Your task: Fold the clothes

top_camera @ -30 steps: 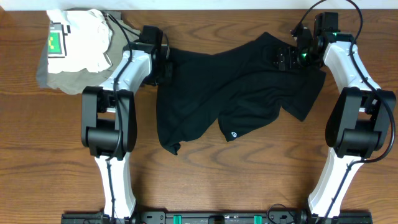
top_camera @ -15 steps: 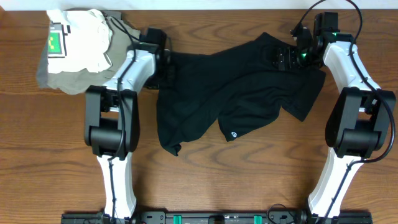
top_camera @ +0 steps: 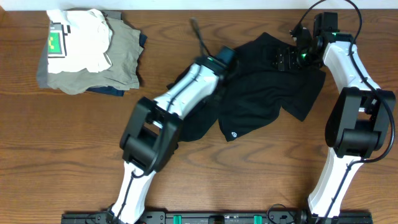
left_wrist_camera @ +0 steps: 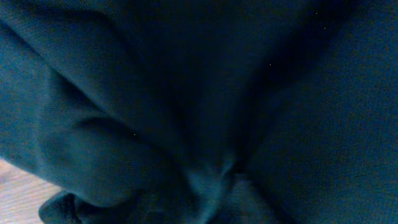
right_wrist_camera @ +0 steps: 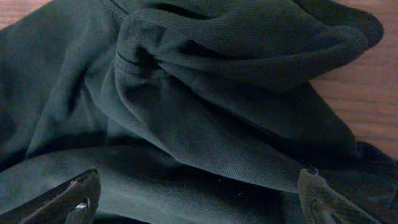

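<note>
**Black T-shirt crumpled under both grippers**

The black T-shirt (top_camera: pixel 261 96) lies crumpled and unfolded on the wooden table (top_camera: pixel 62 143). Most of it spreads below and between the two grippers. Its small white logo (top_camera: pixel 234 132) faces up on the near hem, well short of either gripper.

The left gripper (top_camera: pixel 227 60) sits over the shirt's left part, its arm reaching diagonally across the fabric. Its own camera is filled with dark cloth (left_wrist_camera: pixel 199 93) pressed close, with a sliver of table at the lower left corner. No finger shows there, and the gripper stands partly open, but I cannot tell whether it has any fabric.

The right gripper (top_camera: pixel 283 60) is at the shirt's upper right edge. In the wrist view the right gripper (right_wrist_camera: pixel 198 186) has its fingertips (right_wrist_camera: pixel 84 190) spread wide, and a thick roll of fabric lies ahead of them. The cloth runs beneath the gap and is not pinched.

Far to the left gripper's left, well apart from the shirt, is a stack. A cream-white garment (top_camera: pixel 84 37) with a green tag (top_camera: pixel 56 41) lies on top of khaki-grey folded garments (top_camera: pixel 121 62).
</note>
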Tool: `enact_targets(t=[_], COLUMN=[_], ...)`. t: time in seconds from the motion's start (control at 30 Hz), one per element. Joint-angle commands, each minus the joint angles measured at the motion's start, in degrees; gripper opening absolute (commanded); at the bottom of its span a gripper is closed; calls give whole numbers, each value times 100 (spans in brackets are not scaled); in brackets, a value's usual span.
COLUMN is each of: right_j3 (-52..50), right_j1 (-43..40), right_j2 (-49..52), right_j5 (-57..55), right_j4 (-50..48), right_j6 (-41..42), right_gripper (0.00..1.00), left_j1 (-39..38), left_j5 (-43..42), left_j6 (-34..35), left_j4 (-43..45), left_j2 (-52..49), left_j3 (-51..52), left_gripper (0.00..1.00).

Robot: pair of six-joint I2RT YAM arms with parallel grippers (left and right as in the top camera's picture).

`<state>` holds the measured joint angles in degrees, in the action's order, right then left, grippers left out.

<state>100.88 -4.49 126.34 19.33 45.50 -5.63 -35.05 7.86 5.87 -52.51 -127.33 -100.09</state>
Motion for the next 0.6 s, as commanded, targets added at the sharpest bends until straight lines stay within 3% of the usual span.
enact_targets(t=[0.0,0.23,0.57], right_j3=[63,63,63], right_j1=[39,39,39], right_j2=[-216,-216,-219], right_j5=[61,59,59], right_j4=[26,37,39], right_j6=[-85,-85,-85], right_gripper=[99,99,99], left_j1=[-9,756,2369], left_j5=[835,708,-1080], left_j6=[-103,546,776], left_j4=[-48,-140,245], left_j2=[-13,468,328], left_j3=[-103,-205,-140], left_gripper=[61,73,76])
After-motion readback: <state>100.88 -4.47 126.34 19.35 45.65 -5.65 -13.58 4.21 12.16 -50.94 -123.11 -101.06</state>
